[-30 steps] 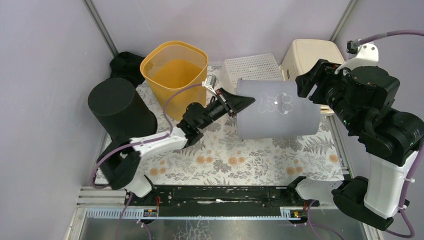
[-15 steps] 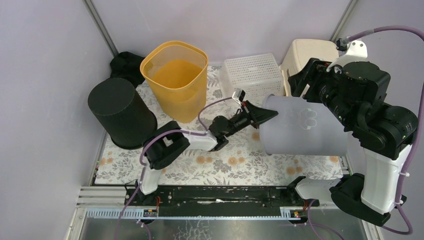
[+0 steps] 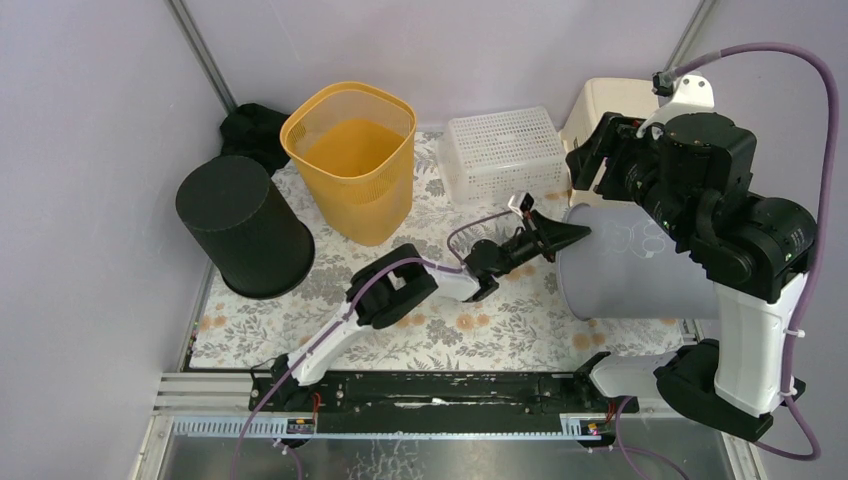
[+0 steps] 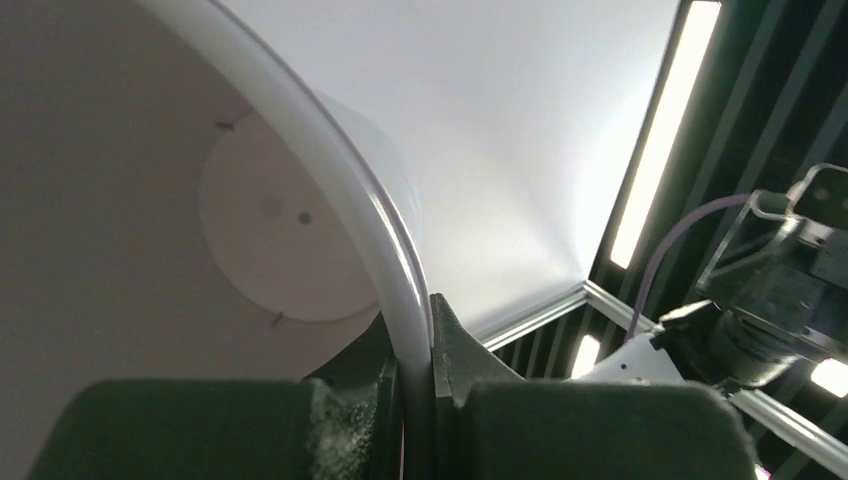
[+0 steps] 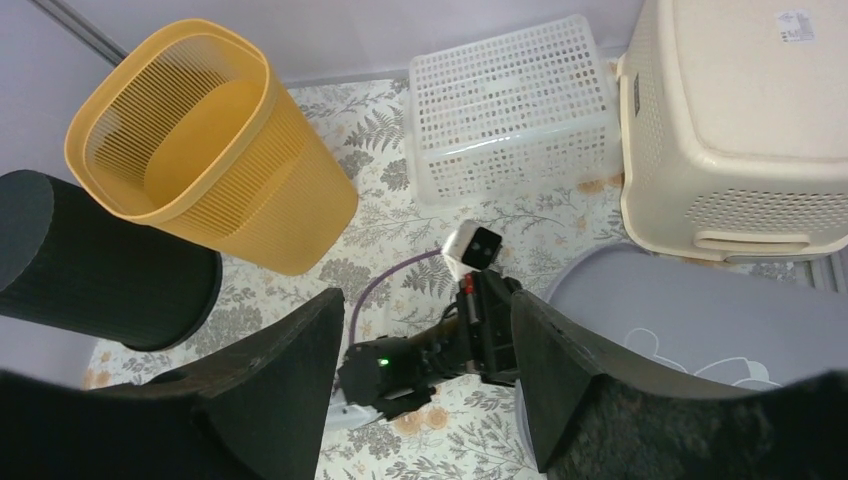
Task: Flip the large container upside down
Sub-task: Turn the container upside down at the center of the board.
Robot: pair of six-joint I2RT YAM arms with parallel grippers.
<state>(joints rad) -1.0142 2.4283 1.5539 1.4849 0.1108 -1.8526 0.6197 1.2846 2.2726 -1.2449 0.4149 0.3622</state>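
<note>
The large container [image 3: 635, 268] is a pale grey bin lying on its side at the right of the floral mat, its mouth facing left. My left gripper [image 3: 563, 237] reaches far to the right and is shut on its rim. In the left wrist view the white rim [image 4: 380, 250] runs down between the two pads, with the bin's inside and round bottom to the left. My right gripper [image 3: 592, 158] hangs open above the bin's far side and touches nothing. In the right wrist view the right gripper [image 5: 425, 345] frames the left wrist, with the container [image 5: 700, 320] at lower right.
A yellow slatted basket [image 3: 352, 160] stands at the back, beside an upturned black bin [image 3: 240, 225] on the left. A white mesh basket [image 3: 503, 150] and a cream hamper [image 3: 612, 105] sit at the back right. Black cloth [image 3: 250, 130] lies in the back-left corner.
My left arm has stretched rightward, dragging the container right and nearer the front edge. My right arm has barely moved above it, still open.
</note>
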